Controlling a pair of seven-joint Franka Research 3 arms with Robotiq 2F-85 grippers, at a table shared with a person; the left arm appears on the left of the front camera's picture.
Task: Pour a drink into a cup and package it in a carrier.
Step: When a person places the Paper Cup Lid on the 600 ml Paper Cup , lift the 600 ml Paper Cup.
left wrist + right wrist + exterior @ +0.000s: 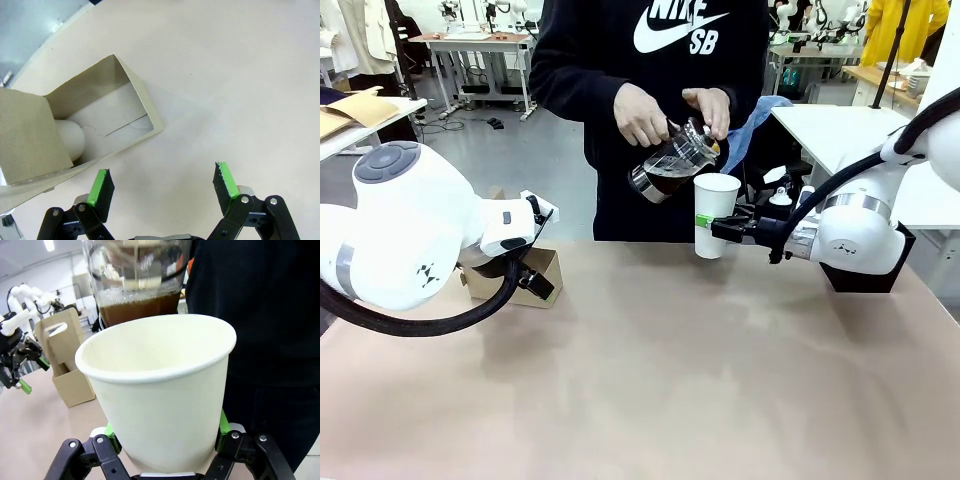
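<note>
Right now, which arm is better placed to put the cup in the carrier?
Right. The right gripper is shut on the cup below the person's tilted pot; the left gripper hangs open by the carrier.

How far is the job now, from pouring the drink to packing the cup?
Done: the right claw is shut on the cup, which has no lid. In hand: the person's hands tilt the press pot of dark drink over the cup's rim; whether any has landed I cannot tell. Left: finishing the pour and setting the cup in the carrier, which stands by the open left claw.
</note>
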